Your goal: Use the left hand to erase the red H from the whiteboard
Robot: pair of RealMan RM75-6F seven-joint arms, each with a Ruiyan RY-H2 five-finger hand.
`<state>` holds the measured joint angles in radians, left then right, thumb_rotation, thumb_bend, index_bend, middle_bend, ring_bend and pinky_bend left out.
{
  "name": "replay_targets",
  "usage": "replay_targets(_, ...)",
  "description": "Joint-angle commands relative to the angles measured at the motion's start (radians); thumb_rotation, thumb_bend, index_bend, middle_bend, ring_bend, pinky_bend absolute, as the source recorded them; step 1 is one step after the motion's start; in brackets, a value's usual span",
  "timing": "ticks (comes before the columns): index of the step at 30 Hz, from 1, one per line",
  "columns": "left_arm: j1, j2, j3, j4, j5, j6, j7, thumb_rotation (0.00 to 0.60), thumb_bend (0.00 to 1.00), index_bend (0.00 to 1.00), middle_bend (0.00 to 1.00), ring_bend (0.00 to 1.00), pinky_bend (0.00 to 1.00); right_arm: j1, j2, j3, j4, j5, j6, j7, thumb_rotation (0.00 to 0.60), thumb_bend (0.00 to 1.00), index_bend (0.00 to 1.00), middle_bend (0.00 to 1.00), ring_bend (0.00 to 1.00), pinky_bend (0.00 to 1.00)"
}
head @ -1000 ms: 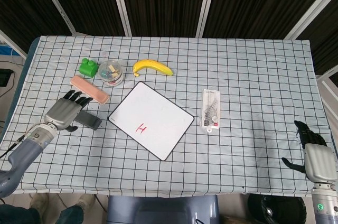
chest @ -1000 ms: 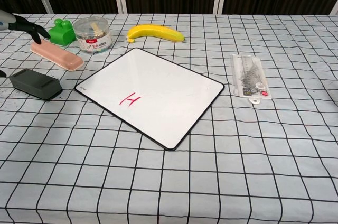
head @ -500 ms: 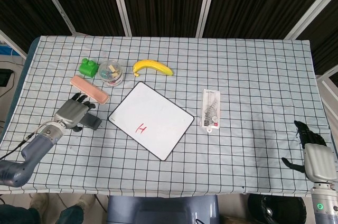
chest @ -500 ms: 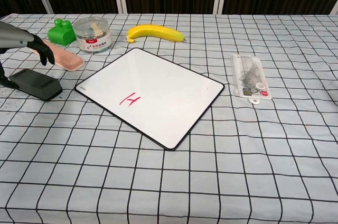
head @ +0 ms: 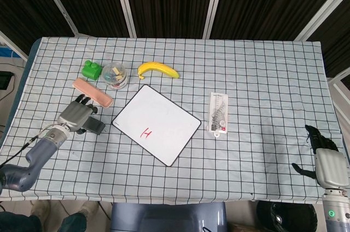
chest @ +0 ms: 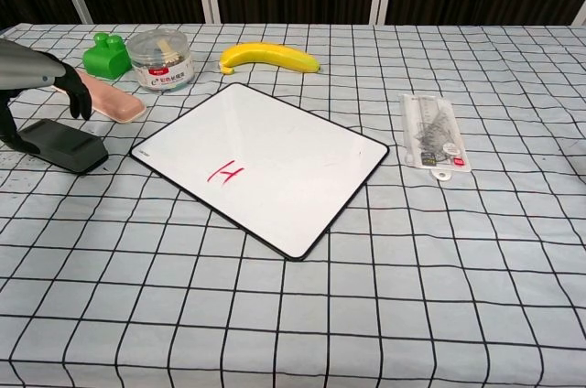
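Note:
The whiteboard (head: 161, 117) lies tilted at the table's middle, with the red H (head: 146, 132) near its front-left edge; the chest view also shows the H (chest: 225, 171). A dark grey eraser (head: 96, 126) lies left of the board. My left hand (head: 75, 116) is lowered over the eraser's left end. In the chest view its thumb reaches the near side of the eraser (chest: 69, 148) while its fingers (chest: 78, 95) hang spread behind it, not closed. My right hand (head: 328, 163) rests at the table's front right corner, fingers apart and holding nothing.
Behind the eraser lies a pink case (head: 93, 92). A green block (head: 91, 70), a clear jar (head: 115, 75) and a banana (head: 158, 69) sit along the back. A packaged ruler set (head: 218, 112) lies right of the board.
My left hand has come down and forward over the eraser, its thumb dropping to the eraser's near side. The eraser, the board and my right hand have not moved.

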<state>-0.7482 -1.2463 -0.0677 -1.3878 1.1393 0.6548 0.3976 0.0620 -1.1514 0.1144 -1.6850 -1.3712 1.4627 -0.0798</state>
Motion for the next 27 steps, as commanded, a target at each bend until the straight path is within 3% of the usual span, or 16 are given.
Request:
replay_targets(1, 0.002, -0.012, 0.004, 0.011, 0.019, 0.011, -0.022, 0.600, 0.16, 0.35, 0.33, 0.09, 0.09, 0.000, 0.001, 0.000, -0.001, 0.002, 0.000, 0.001, 0.600, 0.06, 0.09, 0.12, 0.21, 0.23)
replay_targets(27, -0.005, -0.048, 0.038, 0.067, 0.071, 0.034, -0.060, 0.600, 0.16, 0.40, 0.40, 0.10, 0.09, 0.002, 0.004, 0.000, -0.006, 0.012, -0.010, 0.001, 0.600, 0.06, 0.09, 0.12, 0.21, 0.23)
